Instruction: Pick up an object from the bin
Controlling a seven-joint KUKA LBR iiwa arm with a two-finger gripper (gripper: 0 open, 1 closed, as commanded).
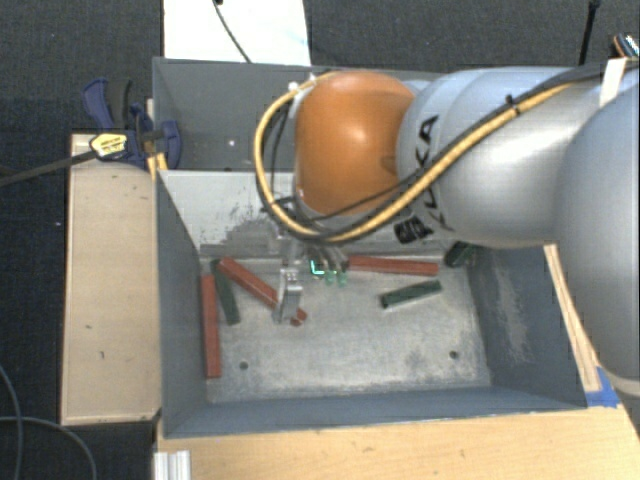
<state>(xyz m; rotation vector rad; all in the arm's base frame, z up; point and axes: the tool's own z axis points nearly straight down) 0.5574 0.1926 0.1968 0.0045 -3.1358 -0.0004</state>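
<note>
The arm reaches into the grey bin from the right, and its jaws hang low over the left middle of the floor. They are at the lower right end of a slanted red stick. I cannot tell if the jaws are open or closed, or if they grip it. A short dark green stick lies just beside it, and a long red stick lies along the left wall.
</note>
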